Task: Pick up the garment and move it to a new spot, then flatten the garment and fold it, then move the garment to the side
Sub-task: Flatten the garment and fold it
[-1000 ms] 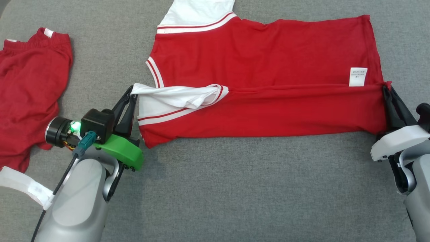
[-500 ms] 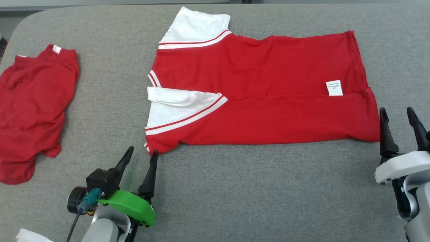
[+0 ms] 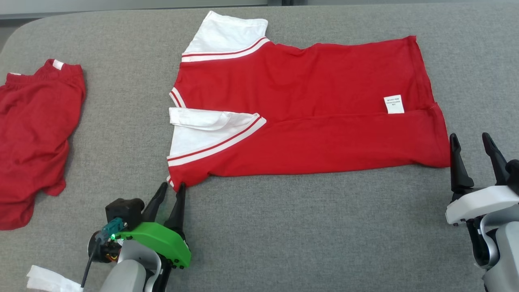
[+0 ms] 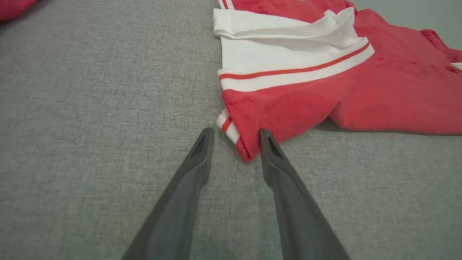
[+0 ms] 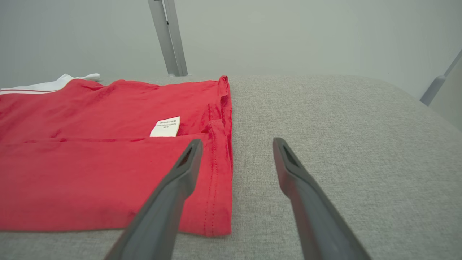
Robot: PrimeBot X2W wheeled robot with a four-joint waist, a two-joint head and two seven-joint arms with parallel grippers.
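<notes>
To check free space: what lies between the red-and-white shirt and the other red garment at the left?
Nothing; the head view shows bare grey fabric surface between the red-and-white shirt and the other red garment.

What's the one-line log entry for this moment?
stage: fold, near edge folded over | left gripper: open, straddling red shirt near-left corner | right gripper: open, beside hem corner | held: nothing
</notes>
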